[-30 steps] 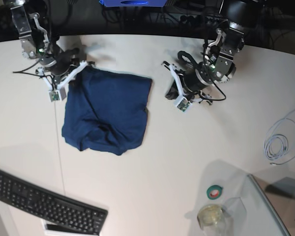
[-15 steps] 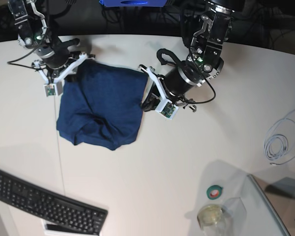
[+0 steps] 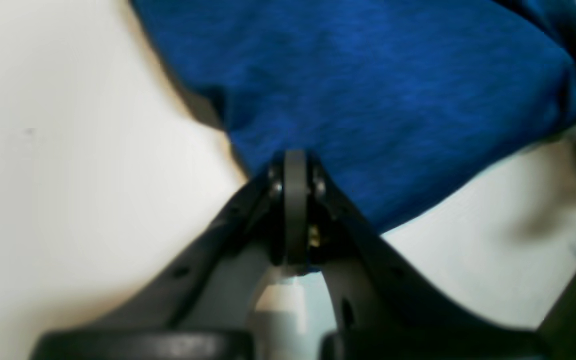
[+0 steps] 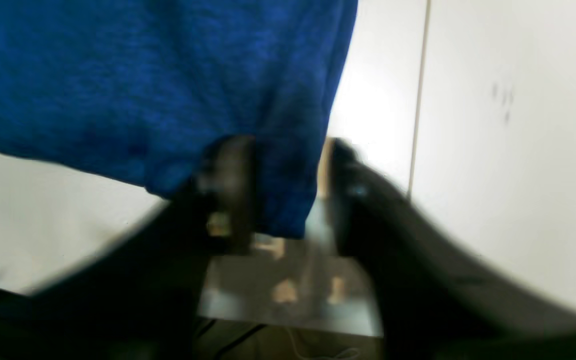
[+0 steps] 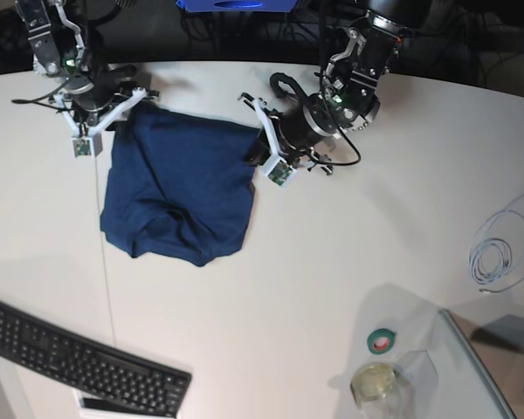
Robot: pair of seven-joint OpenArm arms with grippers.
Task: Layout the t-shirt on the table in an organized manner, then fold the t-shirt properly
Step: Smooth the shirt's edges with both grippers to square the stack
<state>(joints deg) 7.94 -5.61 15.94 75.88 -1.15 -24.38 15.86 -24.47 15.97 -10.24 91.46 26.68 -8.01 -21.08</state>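
On the table (image 5: 332,262), the keyboard (image 5: 83,360), green tape (image 5: 381,341) and jar (image 5: 376,388) lie nearest. Beyond, the rumpled t-shirt (image 5: 188,188) lies left of centre. At its far corners, the right tool (image 4: 288,150) is spread, the left tool (image 3: 295,160) pressed together; whether it pinches cloth, I can't tell.

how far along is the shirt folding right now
The t-shirt lies bunched on the table in a rough, compact shape, its lower edge wavy, so at most a partial fold looks done. In hand: the left pincer is shut at one corner, while the right pincer stands open around another. Left: smoothing the rumples and squaring it into a neat fold.
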